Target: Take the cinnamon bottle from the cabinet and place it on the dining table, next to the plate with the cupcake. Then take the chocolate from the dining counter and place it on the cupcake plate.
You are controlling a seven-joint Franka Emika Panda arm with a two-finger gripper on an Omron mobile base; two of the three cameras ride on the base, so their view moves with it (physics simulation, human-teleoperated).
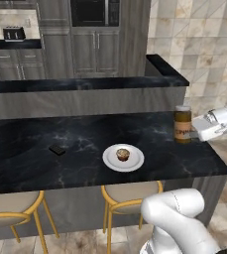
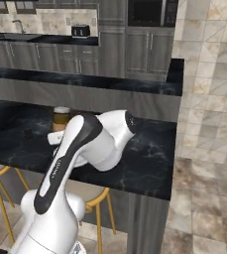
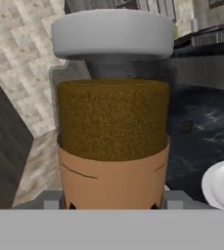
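Cinnamon bottle standing upright nr bench right edge, jaws clamping it. Plate w/ cupcake sitting at 8 o'clock; chocolate further left, w/ open bench between.

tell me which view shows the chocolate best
The left base view: the chocolate lies in the open on the counter, left of the plate. In the right base and hand views it is a small dark speck.

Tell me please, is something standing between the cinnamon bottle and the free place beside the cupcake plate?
Nothing visible does. The cinnamon bottle is in the gripper, and only bare dark counter lies between it and the cupcake plate.
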